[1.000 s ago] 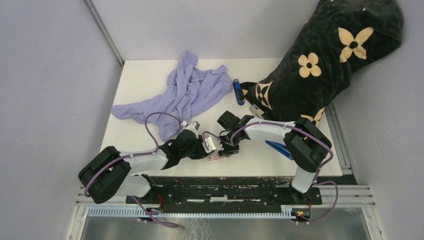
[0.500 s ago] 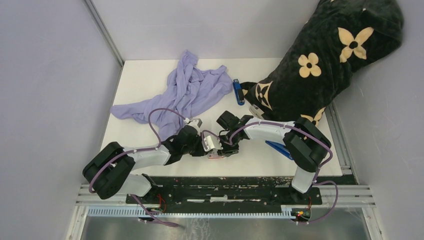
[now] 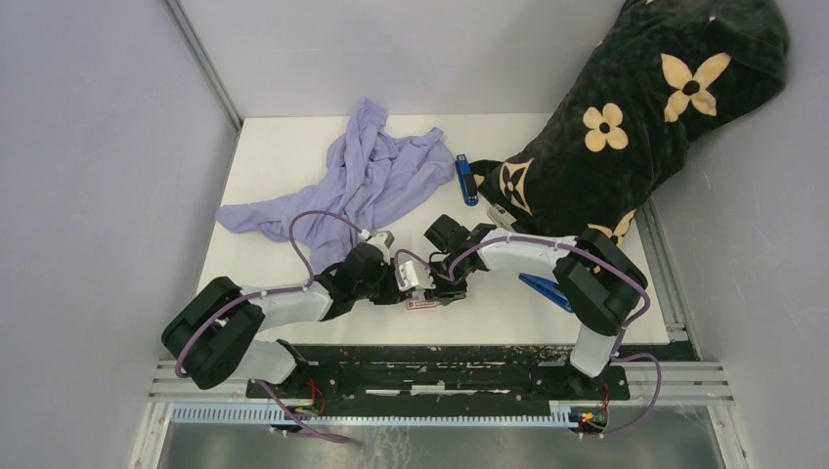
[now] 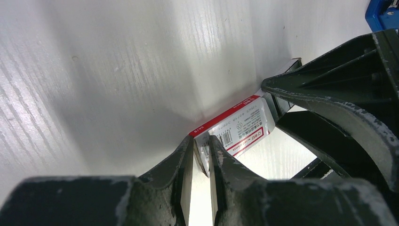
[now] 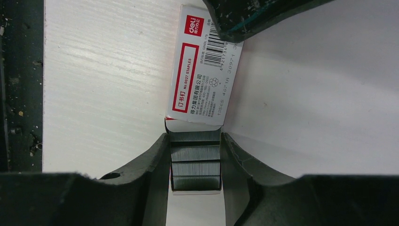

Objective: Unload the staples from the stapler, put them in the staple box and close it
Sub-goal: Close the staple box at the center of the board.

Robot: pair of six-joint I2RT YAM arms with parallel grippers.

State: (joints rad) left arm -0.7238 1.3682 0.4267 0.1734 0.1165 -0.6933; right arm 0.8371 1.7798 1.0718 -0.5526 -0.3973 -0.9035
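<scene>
The small red-and-white cardboard box [image 5: 204, 70] lies flat on the white table [image 5: 94, 70] near its front edge. Its open end faces the right gripper [image 5: 194, 139], and a grey block of staples [image 5: 195, 162] sticks out of that mouth. The block's long axis runs on in line with the box's, pointing straight back toward the right wrist camera, and cross lines divide it into several bands. The right fingers [image 5: 150, 160] are clamped on the two sides of the block, just beyond the box's mouth. At the box's other end the left gripper [image 4: 201, 141] has its fingers [image 4: 181, 165] almost together, pinching a thin edge of cardboard. The left wrist view shows this pinch and the box's printed side but only a little of the staples. The overhead view shows only a speck of box [image 3: 422, 305] between the two grippers. It alone takes in the blue stapler [image 3: 466, 179], lying well apart at the far side between a purple cloth [image 3: 352, 186] and a black flowered bag [image 3: 626, 107].
</scene>
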